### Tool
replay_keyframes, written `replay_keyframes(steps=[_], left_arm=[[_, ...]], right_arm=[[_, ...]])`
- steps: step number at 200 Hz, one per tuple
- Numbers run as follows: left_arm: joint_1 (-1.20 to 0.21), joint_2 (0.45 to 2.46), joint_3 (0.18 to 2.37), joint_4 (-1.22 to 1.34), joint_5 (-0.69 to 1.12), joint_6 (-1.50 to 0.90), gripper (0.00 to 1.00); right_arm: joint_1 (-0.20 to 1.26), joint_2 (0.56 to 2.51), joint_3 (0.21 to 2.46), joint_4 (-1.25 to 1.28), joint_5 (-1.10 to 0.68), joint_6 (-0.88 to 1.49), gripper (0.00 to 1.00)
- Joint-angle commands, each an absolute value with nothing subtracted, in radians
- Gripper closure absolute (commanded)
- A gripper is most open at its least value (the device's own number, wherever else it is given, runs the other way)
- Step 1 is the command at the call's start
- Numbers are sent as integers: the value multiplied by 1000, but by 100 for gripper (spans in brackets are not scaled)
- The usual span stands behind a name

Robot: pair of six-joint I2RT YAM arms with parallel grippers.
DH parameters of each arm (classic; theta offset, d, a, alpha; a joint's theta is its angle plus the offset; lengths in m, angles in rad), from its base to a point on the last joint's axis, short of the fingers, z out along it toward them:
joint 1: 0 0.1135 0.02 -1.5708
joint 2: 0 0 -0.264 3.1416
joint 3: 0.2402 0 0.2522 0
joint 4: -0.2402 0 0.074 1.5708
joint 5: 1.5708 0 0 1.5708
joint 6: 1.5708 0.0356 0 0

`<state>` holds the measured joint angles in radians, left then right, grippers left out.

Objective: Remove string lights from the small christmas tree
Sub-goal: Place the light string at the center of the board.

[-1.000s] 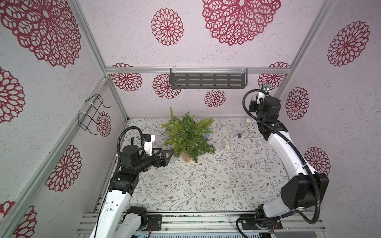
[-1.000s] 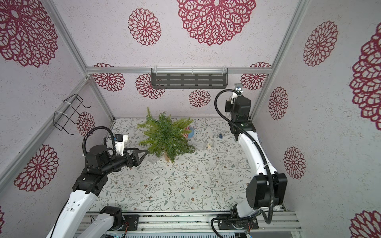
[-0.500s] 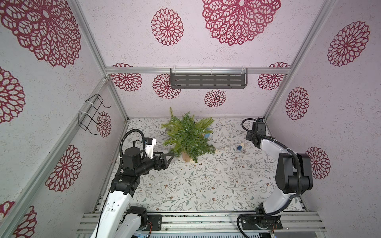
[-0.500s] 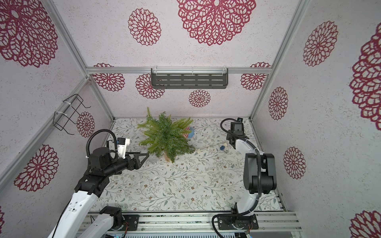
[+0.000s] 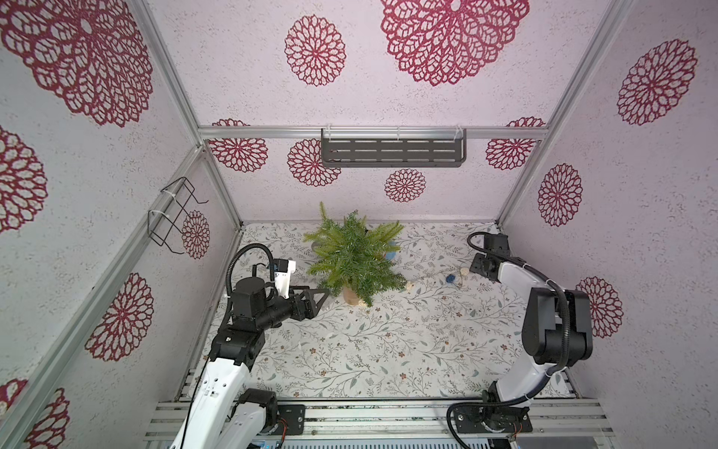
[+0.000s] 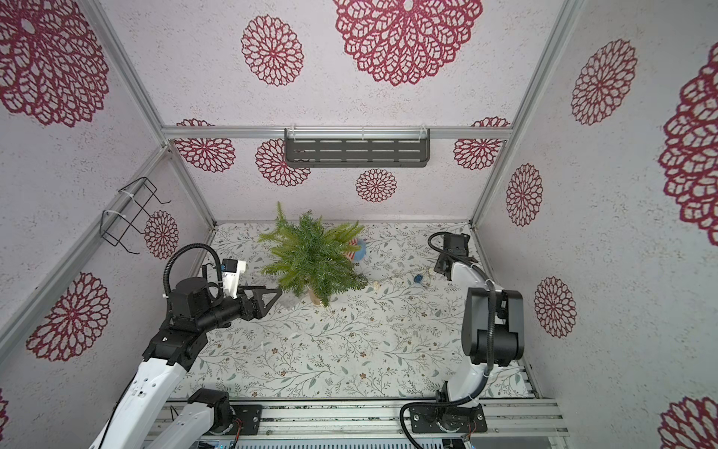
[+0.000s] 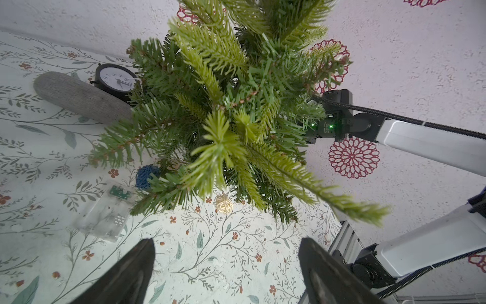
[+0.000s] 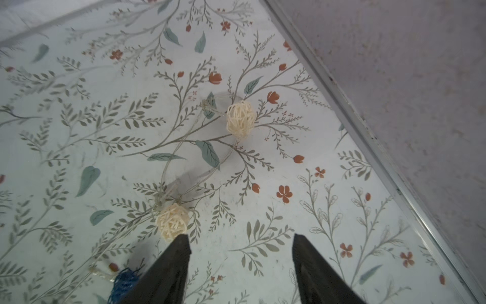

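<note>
string lights lie on the counter, a cream ball just beside the released, empty right tool.

The small christmas tree stood toward the back of the table, its base just right of the left gripper. The string lights trailed along the table from under its branches rightward, reaching just ahead of the right gripper near the right wall. A clock sat behind the tree.
</note>
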<state>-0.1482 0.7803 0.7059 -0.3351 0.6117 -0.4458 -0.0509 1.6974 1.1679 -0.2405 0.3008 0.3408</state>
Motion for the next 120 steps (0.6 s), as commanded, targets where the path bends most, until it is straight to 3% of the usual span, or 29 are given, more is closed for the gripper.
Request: replay_keyframes(steps=[1, 22, 45, 82, 120], left_arm=[[-155, 779, 710, -306, 634, -442, 10], [-155, 775, 715, -305, 642, -448, 10], [-155, 766, 710, -296, 653, -460, 10], [-160, 735, 686, -283, 669, -506, 12], [-164, 702, 654, -280, 664, -518, 12]], right_arm=[[-55, 1535, 1196, -310, 336, 341, 28], [-54, 1422, 1188, -354, 265, 371, 25], [-39, 1282, 1078, -286, 51, 456, 23], [57, 1190, 829, -67, -297, 827, 24], [178, 1280, 689, 259, -340, 1221, 15]])
